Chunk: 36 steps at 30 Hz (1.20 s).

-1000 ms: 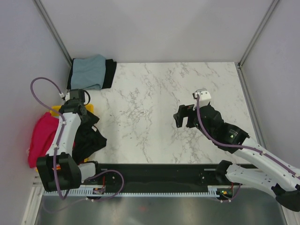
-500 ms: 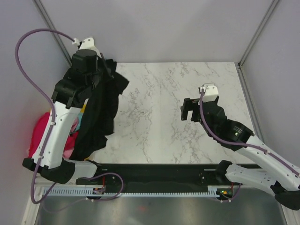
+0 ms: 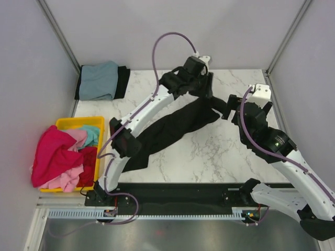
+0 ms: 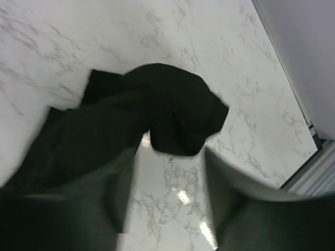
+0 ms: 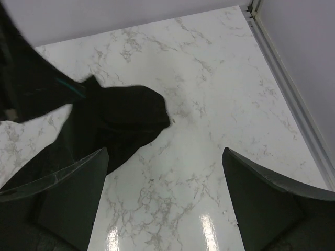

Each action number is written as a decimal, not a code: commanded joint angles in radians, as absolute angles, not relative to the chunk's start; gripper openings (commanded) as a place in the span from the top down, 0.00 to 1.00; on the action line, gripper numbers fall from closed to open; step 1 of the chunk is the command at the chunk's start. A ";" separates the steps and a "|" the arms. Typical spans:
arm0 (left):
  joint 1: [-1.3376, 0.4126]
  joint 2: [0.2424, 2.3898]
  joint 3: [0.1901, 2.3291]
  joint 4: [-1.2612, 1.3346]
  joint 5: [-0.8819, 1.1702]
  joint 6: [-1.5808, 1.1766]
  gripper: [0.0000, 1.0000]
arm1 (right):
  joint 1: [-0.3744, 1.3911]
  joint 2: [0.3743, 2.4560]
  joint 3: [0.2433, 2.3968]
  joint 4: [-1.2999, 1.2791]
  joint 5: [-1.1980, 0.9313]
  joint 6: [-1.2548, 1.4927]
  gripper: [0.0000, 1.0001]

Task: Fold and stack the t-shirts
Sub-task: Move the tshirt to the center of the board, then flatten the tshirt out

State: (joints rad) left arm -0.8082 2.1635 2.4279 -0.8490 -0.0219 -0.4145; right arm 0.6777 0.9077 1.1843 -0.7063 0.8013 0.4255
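Your large black soft-cloth t-shirt (image 3: 172, 130) lies rumpled on the white marble tabletop (image 3: 209, 151) as one long band; its long axis runs on a diagonal from a bunched end at the far right of centre down to the near left, where it tails off beside the left arm; it is not spread flat, so I judge you must open it out before any fold.

The bunched far end is what the coming move turns on; it sits just beyond and below your left pincer (image 4: 168, 178) and just to the left of your right pincer (image 5: 164, 157); both are near that end, and the near-left tail is on the left arm's side.

Left pincer: fingers apart, bare marble showing between them, nothing clamped; dark cloth runs close by its left finger, and whether it touches I cannot tell. Right pincer: spread wide, empty, hovering over bare tabletop with the cloth to its left.

Elsewhere, a folded grey-blue shirt (image 3: 98, 79) rests on a folded black shirt (image 3: 123, 81) at the far left; a magenta shirt (image 3: 49, 154), pink shirt (image 3: 65, 180), teal shirt (image 3: 91, 135) and red shirt (image 3: 89, 162) are heaped in and over the yellow plastic bin (image 3: 78, 122) at the near left.
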 commanded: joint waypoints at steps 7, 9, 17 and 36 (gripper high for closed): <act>-0.772 2.071 2.272 -0.864 0.052 -0.385 0.00 | 0.621 0.931 1.080 -0.747 0.687 0.500 0.02; -0.705 1.936 2.140 -0.864 0.019 -0.423 0.00 | 0.600 0.968 1.057 -0.720 0.588 0.505 0.02; -0.632 1.467 1.547 -0.862 -0.204 -0.532 0.07 | 0.330 1.173 0.982 -0.529 0.155 0.494 0.02; -0.735 1.046 0.624 -0.824 -0.317 -1.239 0.15 | 0.319 1.287 0.919 -0.442 0.043 0.471 0.02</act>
